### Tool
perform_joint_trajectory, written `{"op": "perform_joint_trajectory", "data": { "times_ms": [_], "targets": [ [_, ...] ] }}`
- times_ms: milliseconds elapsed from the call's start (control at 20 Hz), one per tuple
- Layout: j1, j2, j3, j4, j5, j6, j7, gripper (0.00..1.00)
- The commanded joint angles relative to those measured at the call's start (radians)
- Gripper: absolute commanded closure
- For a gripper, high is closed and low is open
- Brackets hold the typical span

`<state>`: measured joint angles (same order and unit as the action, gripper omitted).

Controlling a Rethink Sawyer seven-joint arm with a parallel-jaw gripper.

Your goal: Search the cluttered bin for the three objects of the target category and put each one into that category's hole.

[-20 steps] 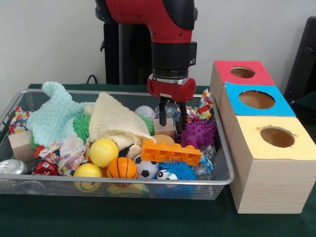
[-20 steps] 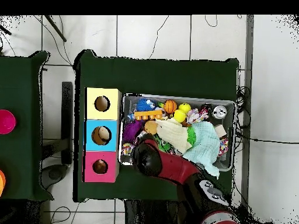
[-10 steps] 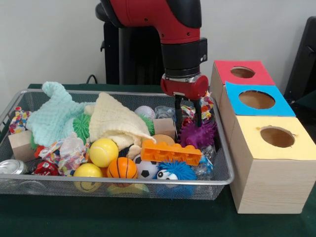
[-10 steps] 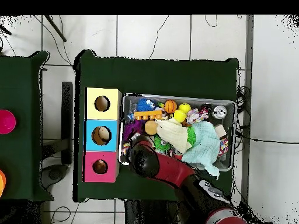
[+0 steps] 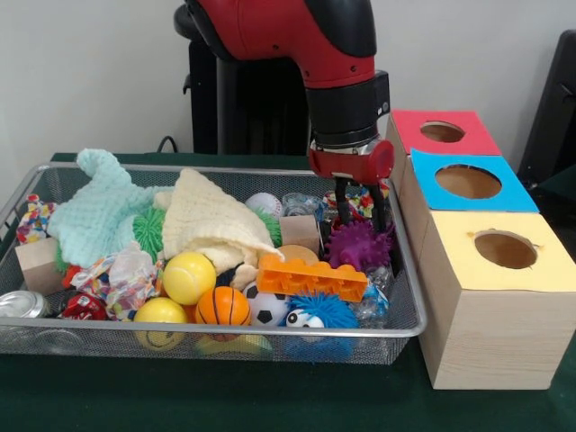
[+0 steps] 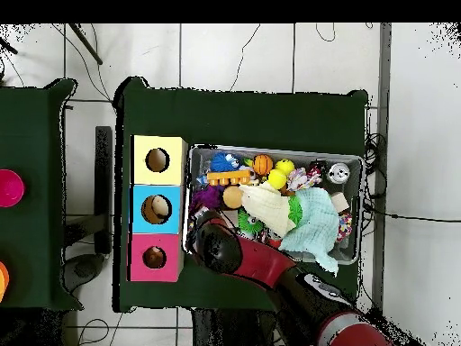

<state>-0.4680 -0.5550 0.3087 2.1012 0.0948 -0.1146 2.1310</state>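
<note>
1. Hanging open and empty, the gripper (image 5: 361,209) has its jaws spread just above the purple spiky ball (image 5: 360,245).
2. That ball lies at the wire bin's (image 5: 409,270) end nearest the boxes.
3. Beside the bin stand the red (image 5: 441,132), blue (image 5: 468,182) and yellow hole (image 5: 505,249) (one wooden row on the worktop (image 6: 243,113)).

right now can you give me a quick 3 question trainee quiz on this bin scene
1. True or false: the robot's gripper holds a ball.
2. Which wooden box lies nearest the front camera: A red-topped, B blue-topped, C yellow-topped?
3. Fill in: the orange plastic toy brick lies in the wire mesh bin, just in front of the spiky ____ ball.

Key: 1 false, its open fingers hold nothing; 2 C; 3 purple.
</note>
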Motion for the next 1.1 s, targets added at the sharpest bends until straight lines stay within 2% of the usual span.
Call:
{"op": "perform_joint_trajectory", "data": {
  "times_ms": [50, 500, 800, 850, 1000, 1100],
  "targets": [
    [-0.05, 0.059, 0.092, -0.023, 0.026, -0.015, 0.205, 0.0],
    [-0.071, 0.161, 0.057, -0.121, -0.047, -0.085, 0.125, 0.0],
    [-0.076, 0.177, 0.055, -0.139, -0.073, -0.101, 0.12, 0.0],
    [-0.064, 0.175, 0.04, -0.143, -0.08, -0.126, 0.123, 1.0],
    [-0.047, 0.173, 0.023, -0.145, -0.092, -0.171, 0.128, 1.0],
    [-0.075, 0.187, 0.056, -0.15, -0.112, -0.144, 0.119, 1.0]
  ]
}}
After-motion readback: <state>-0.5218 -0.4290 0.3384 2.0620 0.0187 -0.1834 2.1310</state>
